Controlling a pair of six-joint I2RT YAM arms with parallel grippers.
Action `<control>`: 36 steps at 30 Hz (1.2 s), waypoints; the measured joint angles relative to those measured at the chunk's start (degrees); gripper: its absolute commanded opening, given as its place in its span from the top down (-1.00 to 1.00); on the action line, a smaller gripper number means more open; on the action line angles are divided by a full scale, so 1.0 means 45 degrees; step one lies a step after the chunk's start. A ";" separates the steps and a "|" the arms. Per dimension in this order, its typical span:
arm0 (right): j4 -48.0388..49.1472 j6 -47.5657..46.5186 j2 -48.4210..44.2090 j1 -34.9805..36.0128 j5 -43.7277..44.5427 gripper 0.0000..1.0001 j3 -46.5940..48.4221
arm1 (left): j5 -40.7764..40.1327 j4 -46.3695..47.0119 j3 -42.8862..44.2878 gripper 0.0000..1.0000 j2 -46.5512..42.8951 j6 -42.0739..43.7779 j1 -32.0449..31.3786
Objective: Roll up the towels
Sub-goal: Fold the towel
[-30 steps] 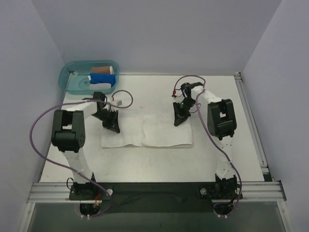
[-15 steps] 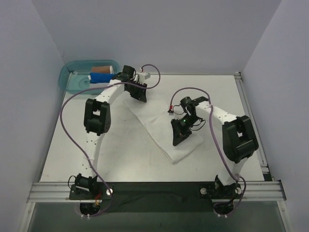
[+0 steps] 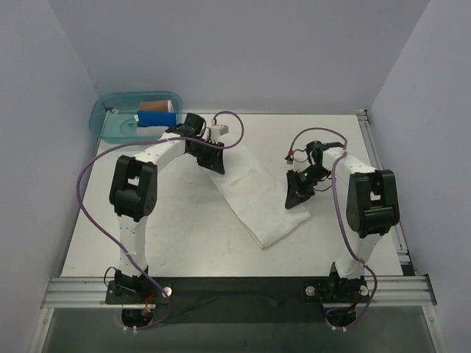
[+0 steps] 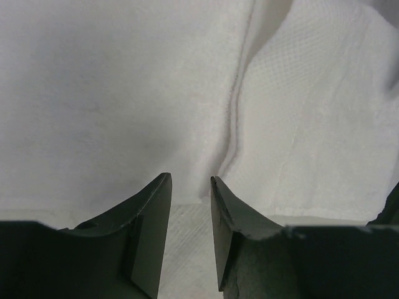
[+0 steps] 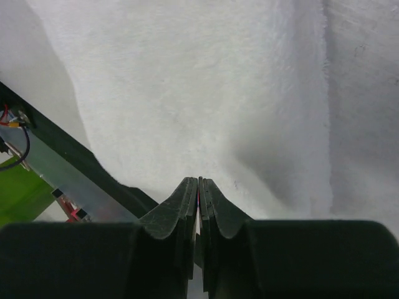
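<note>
White terry-cloth towel (image 3: pixel 259 200) lies flat on the counter (image 3: pixel 184 246), a diagonal strip mid-frame. No roll started, so all rolling is left to do. At its upper-left end, left jaws narrowly apart, empty. At its right edge, right jaws pressed together, no cloth visibly pinched.

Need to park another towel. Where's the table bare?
Bare table lies at the near left, between the left arm and the white towel, and in the far strip behind the towel, right of the blue bin. The middle is crowded: the towel runs diagonally, left gripper at its far end, right gripper at its right edge.
</note>
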 measured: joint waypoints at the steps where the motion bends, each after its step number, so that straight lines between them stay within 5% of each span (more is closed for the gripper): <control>1: 0.0029 -0.0053 0.0418 0.0010 0.0092 0.85 -0.0063 | -0.0010 0.0185 -0.0238 0.17 0.0044 -0.0117 -0.0151; 9: 0.0039 -0.0005 0.1938 0.0403 0.0253 0.84 -0.0559 | 0.0185 0.0437 0.0471 0.42 0.1841 -0.0913 -0.0165; 15: 0.0418 0.0680 0.2662 0.2375 -0.1370 0.72 -0.0034 | 0.0971 -0.0937 0.5659 0.53 0.4915 -0.0515 0.0840; 19: 0.1209 0.1627 0.3084 0.4294 -0.2448 0.66 0.0981 | 0.1360 -0.1739 0.8325 0.25 0.6309 -0.0049 0.1472; 22: 0.1797 0.2288 0.2977 0.5124 -0.3099 0.57 0.1375 | 0.1923 -0.2093 0.8359 -0.03 0.6178 0.0204 0.1880; 25: 0.2244 0.2987 0.2307 0.4726 -0.3259 0.19 0.1297 | 0.2560 -0.1909 0.6504 -0.26 0.4867 0.0189 0.2137; 29: 0.3002 0.3808 0.0379 0.3109 -0.3196 0.09 0.1093 | 0.3308 -0.0763 0.1171 -0.41 0.0704 -0.0359 0.2191; 33: 0.3575 0.4333 -0.0801 0.2769 -0.3128 0.21 0.1035 | 0.4294 0.1243 -0.3259 -0.21 -0.3764 -0.1642 0.2069; 36: 0.3997 0.4512 -0.0641 0.3604 -0.3133 0.35 0.0670 | 0.5076 0.3181 -0.6096 0.13 -0.6052 -0.2817 0.1870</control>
